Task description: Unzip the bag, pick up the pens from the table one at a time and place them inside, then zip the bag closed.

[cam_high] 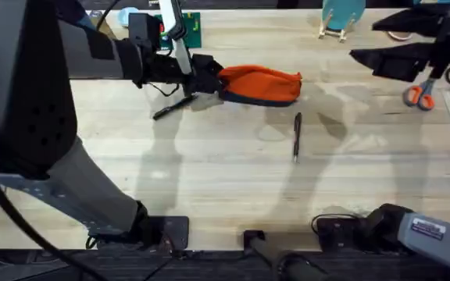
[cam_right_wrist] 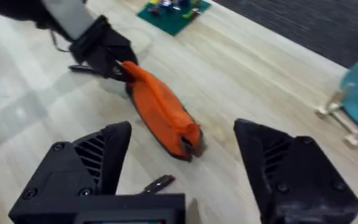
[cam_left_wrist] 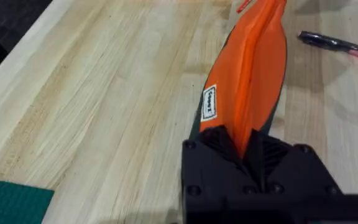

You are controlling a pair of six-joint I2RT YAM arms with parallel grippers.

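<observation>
My overhead camera looks down and forward across the table [cam_high: 209,164]. My left wrist camera sits close along the bag [cam_left_wrist: 253,81]. My right wrist camera views the bag [cam_right_wrist: 160,112] from farther off. All three share it.

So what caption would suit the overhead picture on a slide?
Left gripper pinches one end of the oblong orange fabric pouch while two slim black pens lie on the wooden table.
</observation>
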